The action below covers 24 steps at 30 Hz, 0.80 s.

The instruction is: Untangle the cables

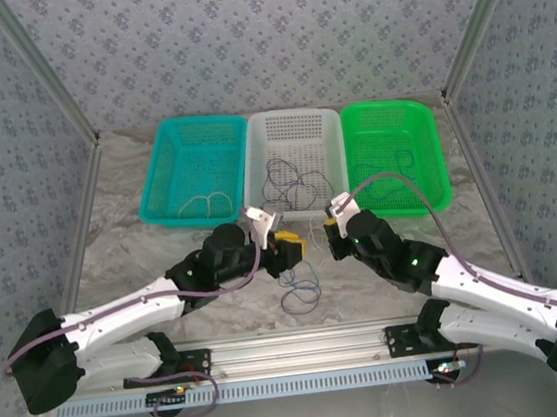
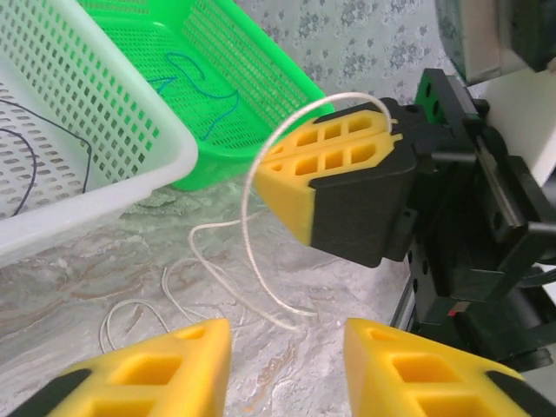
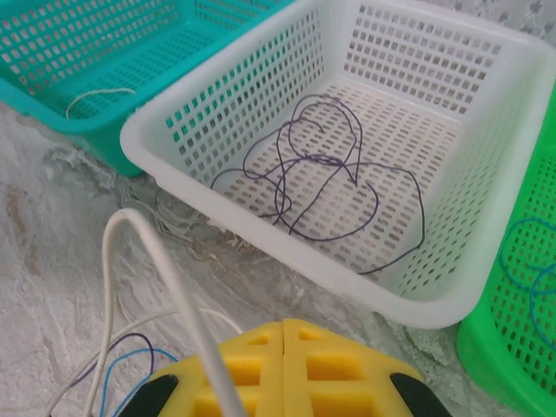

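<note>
Cable [image 3: 163, 278] arcs up-left from right gripper [image 3: 282, 334], which is clamped shut on it. Left gripper [image 2: 287, 347] stands apart, empty. White basket [image 3: 508, 174] contains dark cable [image 3: 334, 159].

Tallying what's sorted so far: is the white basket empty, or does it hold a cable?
Not empty. A dark purple cable lies in loose loops on the floor of the white basket.

Right gripper [image 2: 276, 174], jaws together, apparently pinches a whitish cable [image 2: 247, 224]; left gripper [image 2: 287, 340] parted.
</note>
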Motion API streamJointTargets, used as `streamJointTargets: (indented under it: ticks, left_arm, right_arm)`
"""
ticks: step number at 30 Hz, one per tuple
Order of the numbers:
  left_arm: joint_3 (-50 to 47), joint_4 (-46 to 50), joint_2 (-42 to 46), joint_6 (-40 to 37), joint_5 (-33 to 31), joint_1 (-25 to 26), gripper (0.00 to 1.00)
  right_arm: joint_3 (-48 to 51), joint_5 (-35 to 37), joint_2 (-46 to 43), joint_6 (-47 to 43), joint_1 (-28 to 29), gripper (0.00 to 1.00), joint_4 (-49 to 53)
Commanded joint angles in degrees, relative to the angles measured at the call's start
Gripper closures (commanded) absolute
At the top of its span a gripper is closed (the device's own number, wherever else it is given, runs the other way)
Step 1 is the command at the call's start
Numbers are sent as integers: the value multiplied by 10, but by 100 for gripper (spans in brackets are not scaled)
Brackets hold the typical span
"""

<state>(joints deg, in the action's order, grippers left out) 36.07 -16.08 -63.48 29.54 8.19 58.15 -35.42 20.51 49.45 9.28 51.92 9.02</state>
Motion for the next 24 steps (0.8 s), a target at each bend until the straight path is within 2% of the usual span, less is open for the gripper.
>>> streamJointTargets:
  ticks: [1,8,12,15,24]
  left_arm:
    - [-7,6,9,-1,-21,2,54]
    - [-2,-36,-8,13,-14,3,49]
    - [4,-28,0,-3,-41,2,41]
    - [12,4,25,-35,-77,2,40]
    - [7,16,55,-63,-111,2,43]
  right_arm:
    - [-33,19,-9,-16,10,99,12]
    - [-61,59,14,-41,42,98,4]
    - [-73,77,41,-59,64,97,7]
    - [-84,83,61,-63,72,97,17]
    - [-91,63,77,-65,74,96,11]
